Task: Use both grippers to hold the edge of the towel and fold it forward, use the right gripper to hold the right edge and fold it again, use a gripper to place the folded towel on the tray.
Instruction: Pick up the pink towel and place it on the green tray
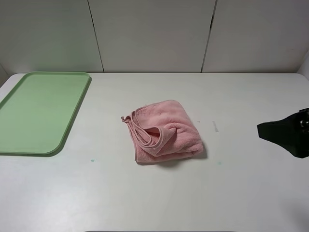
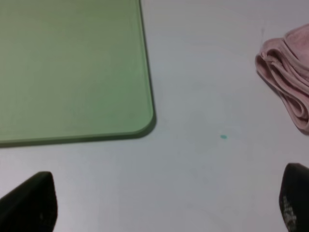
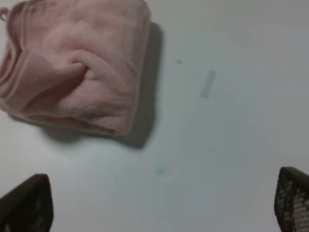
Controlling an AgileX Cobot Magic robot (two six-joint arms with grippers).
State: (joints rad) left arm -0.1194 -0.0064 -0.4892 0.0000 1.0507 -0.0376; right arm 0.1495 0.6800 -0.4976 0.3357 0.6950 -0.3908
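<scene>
With the towel (image 1: 163, 131) lying bunched and folded mid-tabletop (image 1: 231, 193), well right of the tray (image 1: 38, 113), and both sets of jaws standing open and empty, I'd have one gripper (image 1: 285, 133) pinch deep across all the layers so the bundle travels to the tray without unfolding.

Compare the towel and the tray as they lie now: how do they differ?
The towel is pink, soft and bunched into a rumpled bundle; the tray is light green, rigid and flat. The towel lies mid-table, the tray at the table's far left. Both rest on the white table, apart, neither touched by a tool.
</scene>
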